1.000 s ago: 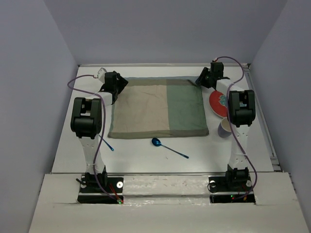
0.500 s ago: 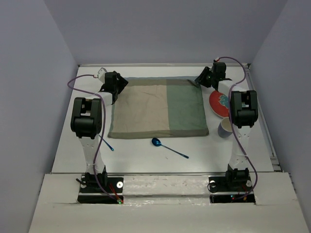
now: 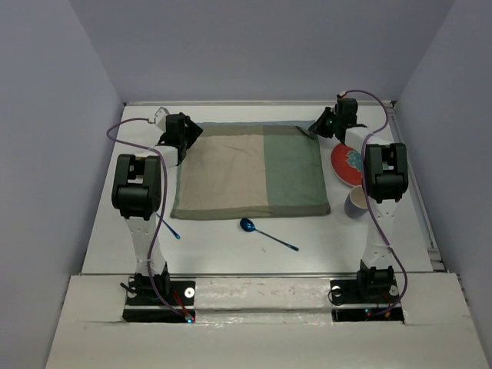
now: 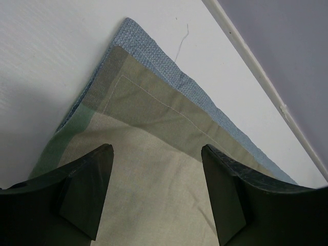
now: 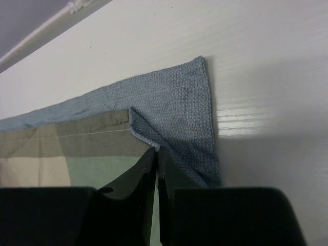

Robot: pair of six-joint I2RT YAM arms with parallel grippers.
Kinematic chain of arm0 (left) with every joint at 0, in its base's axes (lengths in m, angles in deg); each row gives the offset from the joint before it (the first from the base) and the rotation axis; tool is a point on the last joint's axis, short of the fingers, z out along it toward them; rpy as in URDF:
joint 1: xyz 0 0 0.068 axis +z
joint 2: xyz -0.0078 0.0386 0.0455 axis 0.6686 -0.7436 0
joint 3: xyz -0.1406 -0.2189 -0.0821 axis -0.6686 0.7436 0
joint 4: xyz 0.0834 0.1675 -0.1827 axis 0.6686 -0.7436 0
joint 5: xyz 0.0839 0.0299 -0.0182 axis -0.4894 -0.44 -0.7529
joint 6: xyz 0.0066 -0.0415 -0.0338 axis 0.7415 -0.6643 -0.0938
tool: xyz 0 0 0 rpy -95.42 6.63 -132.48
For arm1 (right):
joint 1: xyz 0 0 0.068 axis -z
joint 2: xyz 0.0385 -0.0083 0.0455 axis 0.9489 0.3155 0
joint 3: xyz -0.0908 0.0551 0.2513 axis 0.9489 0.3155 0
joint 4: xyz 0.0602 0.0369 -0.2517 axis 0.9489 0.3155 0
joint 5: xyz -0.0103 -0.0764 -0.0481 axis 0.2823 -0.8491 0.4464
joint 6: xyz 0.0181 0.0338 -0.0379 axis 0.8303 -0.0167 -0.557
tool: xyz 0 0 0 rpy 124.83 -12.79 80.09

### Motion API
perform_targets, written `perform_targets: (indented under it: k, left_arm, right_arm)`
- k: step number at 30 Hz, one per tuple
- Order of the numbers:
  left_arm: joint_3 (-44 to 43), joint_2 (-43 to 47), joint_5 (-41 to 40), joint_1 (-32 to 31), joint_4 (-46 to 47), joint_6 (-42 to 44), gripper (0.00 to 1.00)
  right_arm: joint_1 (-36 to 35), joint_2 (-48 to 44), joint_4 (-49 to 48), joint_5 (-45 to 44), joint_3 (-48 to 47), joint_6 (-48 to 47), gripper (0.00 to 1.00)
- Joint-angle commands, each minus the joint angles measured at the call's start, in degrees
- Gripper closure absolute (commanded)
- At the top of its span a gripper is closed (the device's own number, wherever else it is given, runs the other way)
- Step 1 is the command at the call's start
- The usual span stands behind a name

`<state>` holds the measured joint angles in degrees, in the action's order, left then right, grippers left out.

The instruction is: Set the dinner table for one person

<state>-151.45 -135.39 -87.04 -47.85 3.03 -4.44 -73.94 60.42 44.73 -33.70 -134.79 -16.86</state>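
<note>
Right pincer (image 5: 157, 149) had just clamped the placemat's (image 3: 250, 171) far-right corner.

A second earlier it was part open; at this point its jaws stood nearly together on the folded-over flap there. My left pincer (image 4: 155, 152) hadn't changed: spread wide over the placemat's far-left corner, holding nothing. The counter (image 3: 231, 257) lay under the placemat and ran out past it on all sides. Plate (image 3: 345, 164) and cup (image 3: 356, 203) sat just right of the placemat, spoon (image 3: 265, 234) near its front edge. My read: flatten the flap first, dishes not yet placed.
</note>
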Motion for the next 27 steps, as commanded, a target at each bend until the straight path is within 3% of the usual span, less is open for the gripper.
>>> perform_targets:
  k: [1, 3, 7, 15, 27]
  left_arm:
    - [-0.31, 0.03, -1.18, 0.27, 2.13, 1.04, 0.2]
    - [-0.31, -0.06, -1.18, 0.27, 2.04, 1.04, 0.2]
    - [-0.49, -0.32, -1.18, 0.27, 2.04, 0.95, 0.2]
    - [0.04, -0.85, -1.88, 0.27, 2.21, 0.95, 0.2]
    - [0.13, -1.29, -2.5, 0.27, 2.3, 1.39, 0.2]
  right_arm:
    - [-0.13, 0.4, -2.84, 0.04, -2.14, 0.18, 0.91]
    - [-0.13, 0.67, -2.75, -0.22, -2.49, 0.0, 0.97]
    - [-0.13, 1.37, -2.75, -1.28, -3.72, -0.44, 1.0]
    - [-0.13, 5.05, -3.02, -10.14, -8.55, -3.42, 1.0]
    - [-0.13, 8.58, -5.65, -14.72, -11.02, -6.41, 1.0]
